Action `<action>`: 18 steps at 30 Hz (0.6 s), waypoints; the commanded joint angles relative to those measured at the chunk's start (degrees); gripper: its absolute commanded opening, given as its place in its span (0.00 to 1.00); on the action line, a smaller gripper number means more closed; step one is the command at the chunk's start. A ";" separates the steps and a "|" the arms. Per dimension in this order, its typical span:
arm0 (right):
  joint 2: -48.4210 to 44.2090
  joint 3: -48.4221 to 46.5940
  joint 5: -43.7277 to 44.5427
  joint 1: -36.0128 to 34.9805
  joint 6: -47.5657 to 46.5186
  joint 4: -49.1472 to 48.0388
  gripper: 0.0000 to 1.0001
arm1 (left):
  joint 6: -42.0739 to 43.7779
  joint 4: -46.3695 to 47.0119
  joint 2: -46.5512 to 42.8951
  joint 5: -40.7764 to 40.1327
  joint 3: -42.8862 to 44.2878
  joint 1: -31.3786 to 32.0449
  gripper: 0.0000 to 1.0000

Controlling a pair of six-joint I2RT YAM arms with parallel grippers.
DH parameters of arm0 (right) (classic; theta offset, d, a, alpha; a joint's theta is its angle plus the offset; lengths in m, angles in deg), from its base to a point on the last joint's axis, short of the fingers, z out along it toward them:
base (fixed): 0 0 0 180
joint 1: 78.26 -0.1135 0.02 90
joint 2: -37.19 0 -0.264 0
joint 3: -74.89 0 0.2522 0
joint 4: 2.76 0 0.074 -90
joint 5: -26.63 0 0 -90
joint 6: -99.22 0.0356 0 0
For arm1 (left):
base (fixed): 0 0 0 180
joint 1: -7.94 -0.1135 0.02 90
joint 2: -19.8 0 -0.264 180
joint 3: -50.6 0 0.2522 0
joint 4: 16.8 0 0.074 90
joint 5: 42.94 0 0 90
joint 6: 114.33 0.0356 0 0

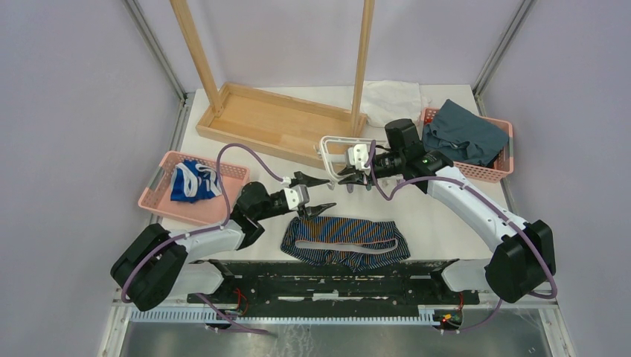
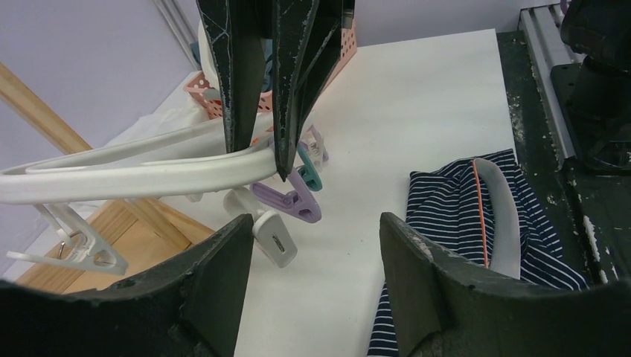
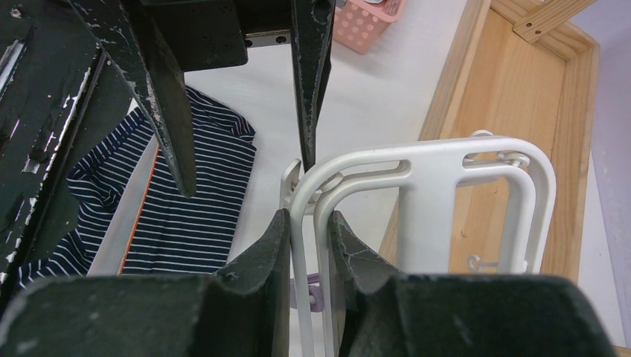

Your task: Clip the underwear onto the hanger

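Note:
The underwear [image 1: 346, 239], navy with thin light stripes and orange trim, lies flat on the table near the front edge; it also shows as the underwear [image 2: 461, 216] and the underwear [image 3: 186, 201]. My right gripper [image 1: 348, 177] is shut on the rim of the white hanger [image 1: 333, 147], holding it above the table. In the right wrist view the fingers [image 3: 271, 245] pinch the hanger [image 3: 424, 160]. Purple [image 2: 292, 202], teal [image 2: 309, 167] and white [image 2: 271, 236] clips dangle under the frame [image 2: 134, 175]. My left gripper [image 1: 331, 193] is open and empty, just left of the clips and above the underwear.
A pink basket [image 1: 160, 195] at the left holds a blue-and-white garment [image 1: 192, 182]. Another pink basket [image 1: 500, 172] at the back right holds a teal cloth [image 1: 465, 134]. The tall wooden rack's base [image 1: 275, 119] stands behind the hanger. A white cloth [image 1: 391, 93] lies at the back.

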 commanded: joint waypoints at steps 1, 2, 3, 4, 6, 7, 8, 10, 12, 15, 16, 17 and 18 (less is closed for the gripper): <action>-1.83 -0.57 -2.11 0.15 -0.06 -3.89 0.00 | -1.68 0.29 -1.12 2.32 0.96 -0.30 0.68; -1.83 -0.42 -1.92 0.16 0.13 -4.25 0.00 | -1.68 0.31 -1.03 2.68 0.98 -0.34 0.68; -1.79 -0.31 -1.73 0.12 0.28 -4.48 0.00 | -1.77 0.33 -1.02 2.77 0.85 -0.31 0.67; -1.70 -0.34 -1.68 0.16 0.36 -4.60 0.00 | -1.74 0.29 -1.09 2.82 0.81 -0.31 0.68; -1.62 -0.40 -1.66 0.19 0.47 -4.61 0.00 | -1.95 0.26 -1.27 2.96 0.58 -0.34 0.67; -1.62 -0.33 -1.68 0.14 0.54 -4.59 0.00 | -2.11 0.20 -1.28 3.11 0.66 -0.31 0.67; -1.60 -0.39 -1.67 0.11 0.56 -4.61 0.00 | -2.20 0.16 -1.28 3.32 0.66 -0.37 0.67; -1.64 -0.40 -1.70 0.15 0.56 -4.60 0.00 | -2.42 -0.05 -1.21 4.04 0.85 -0.28 0.67; -1.63 -0.35 -1.84 0.16 0.56 -4.53 0.00 | -2.56 -0.07 -0.96 4.31 0.93 -0.30 0.67; -1.71 -0.36 -1.92 0.11 0.56 -4.52 0.00 | -2.36 -0.04 -0.66 4.07 0.95 -0.33 0.67; -1.73 -0.38 -1.92 0.15 0.49 -4.52 0.00 | -2.24 -0.04 -0.66 3.88 0.96 -0.37 0.67; -1.78 -0.32 -1.89 0.17 0.41 -4.54 0.00 | -2.27 0.01 -0.72 3.56 1.02 -0.38 0.67; -1.83 -0.27 -1.94 0.18 0.39 -4.53 0.00 | -2.32 0.06 -0.70 3.38 1.11 -0.31 0.67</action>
